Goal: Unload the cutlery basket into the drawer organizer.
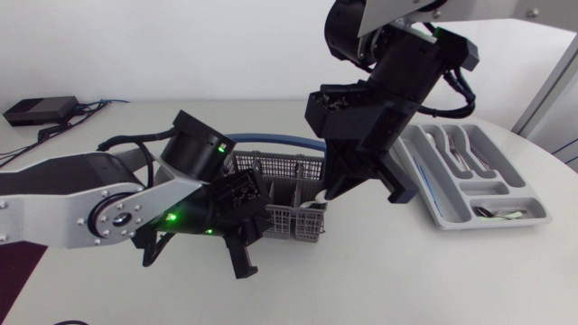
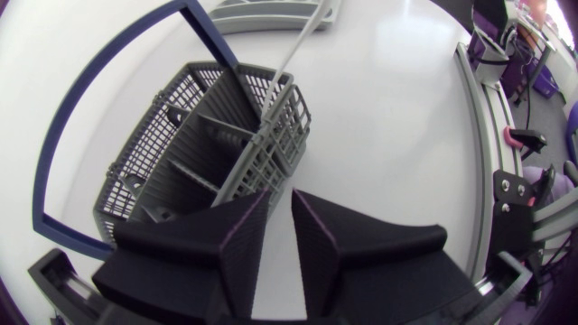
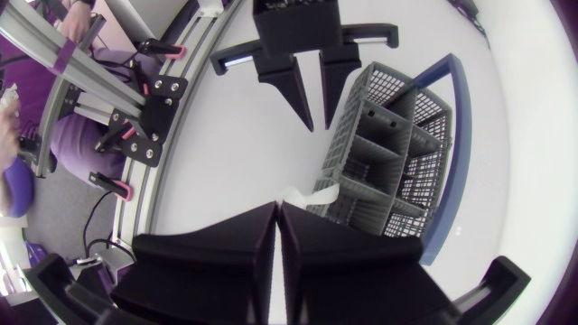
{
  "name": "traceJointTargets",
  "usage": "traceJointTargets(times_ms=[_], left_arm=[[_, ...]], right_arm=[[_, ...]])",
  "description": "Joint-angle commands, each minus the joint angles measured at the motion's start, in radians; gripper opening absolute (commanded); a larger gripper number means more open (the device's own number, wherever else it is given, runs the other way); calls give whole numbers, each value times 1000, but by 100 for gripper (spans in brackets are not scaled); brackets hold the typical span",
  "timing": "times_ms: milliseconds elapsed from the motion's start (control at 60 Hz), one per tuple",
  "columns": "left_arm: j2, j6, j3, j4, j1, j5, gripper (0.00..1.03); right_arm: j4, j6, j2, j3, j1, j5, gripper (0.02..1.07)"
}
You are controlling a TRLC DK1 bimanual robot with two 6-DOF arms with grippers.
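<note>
jaws of the left gripper (image 2: 280,194) stand a little apart with nothing between them, hanging well above the table (image 1: 406,271) at the near left corner of the cutlery basket (image 1: 284,194). the right gripper (image 3: 278,208) has its jaws pressed almost together on the pale top end of a utensil (image 2: 293,63), just above the basket's right end.

the cutlery basket is grey mesh with a blue handle (image 1: 271,138) arching over its far side, and it sits at the middle of the table between the two arms. dividers split it into several compartments. the only piece that can be made out in it is the thin silvery utensil, which rises at a slant from a compartment at the right end.

the drawer organizer (image 1: 433,203) is a light grey tray lying well to the right of the basket. its long compartments hold cutlery (image 1: 461,149) that looks like spoons and forks, and a further piece (image 1: 501,213) lies in the crosswise compartment at its near end.

the right arm covers the organizer's far left corner and part of the basket's right end in the head view. the utensil's lower end is hidden in the basket, so its kind cannot be told. a thin bluish streak in the organizer's leftmost compartment is too small to identify.
</note>
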Motion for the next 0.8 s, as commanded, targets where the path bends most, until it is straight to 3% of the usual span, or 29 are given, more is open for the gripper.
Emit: traceJointTargets(times_ms=[0,300,783], left_arm=[[-22,-1,-18,-13,-6,7,22],[-49,-3,-23,-27,-14,6,22],[-60,-6,-42,-19,-6,6,22]], right_arm=[[-10,41,-52,-43,28,3,7],[-4,124,-184,-78,43,41,7],[381,328,-576,-531,-306,40,7]])
